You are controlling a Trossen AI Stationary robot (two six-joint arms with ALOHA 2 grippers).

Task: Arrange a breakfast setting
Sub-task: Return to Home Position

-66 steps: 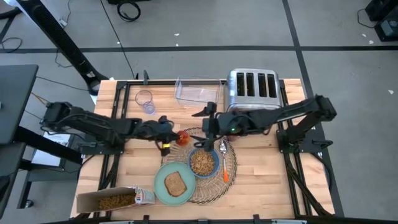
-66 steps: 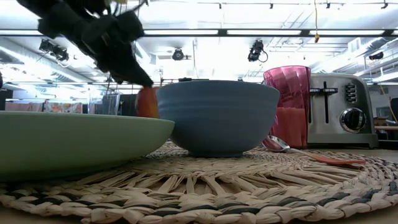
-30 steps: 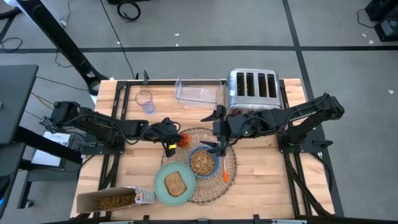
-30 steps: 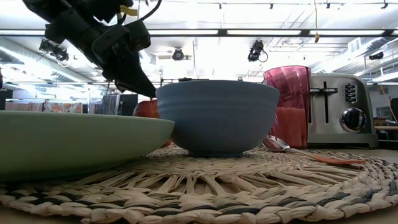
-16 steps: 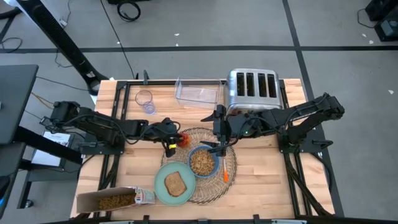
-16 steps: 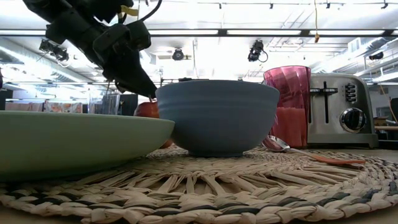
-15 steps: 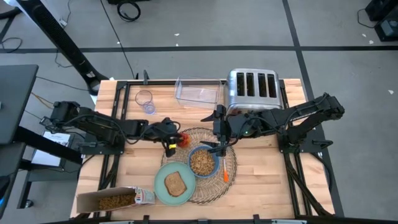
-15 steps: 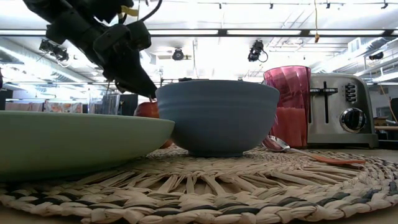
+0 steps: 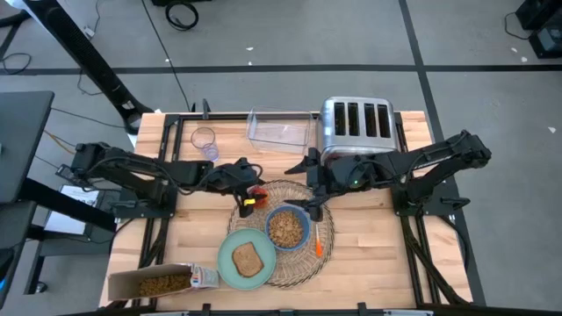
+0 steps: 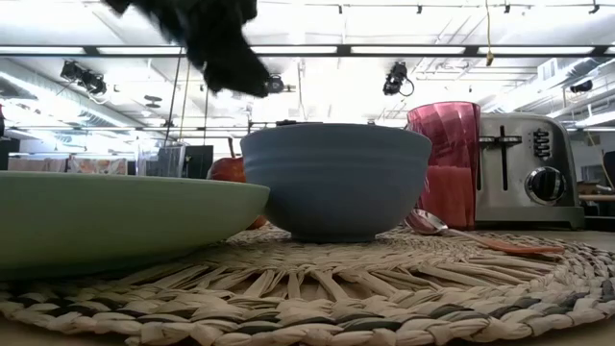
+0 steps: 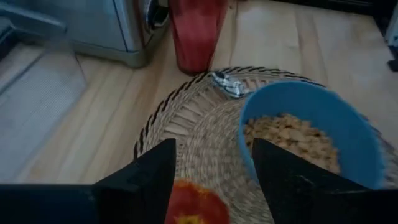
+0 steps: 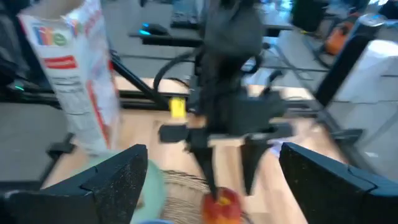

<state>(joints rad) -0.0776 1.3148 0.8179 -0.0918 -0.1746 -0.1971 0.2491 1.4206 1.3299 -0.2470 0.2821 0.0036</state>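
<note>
Left pincer [image 12: 229, 186] risen off the orange-red fruit [image 12: 222, 206] — jaws apart, right pincer [image 9: 310, 204] spread too, near small blue bowl [image 10: 336, 183]

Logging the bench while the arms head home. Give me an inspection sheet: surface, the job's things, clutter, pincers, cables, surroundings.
Surface: wooden table, bare wood around the mat.
Job's things: wicker placemat carries blue bowl of cereal, orange-handled spoon and apple; green plate with toast overlaps its edge; red cup off the mat, beside the toaster.
Clutter: toaster, cereal box, clear glass, clear tray.
Pincers: left pincer open above the apple; right pincer open over the mat, beside the bowl.
Cables: cable coil on the floor.
Surroundings: grey floor; no person seen.
</note>
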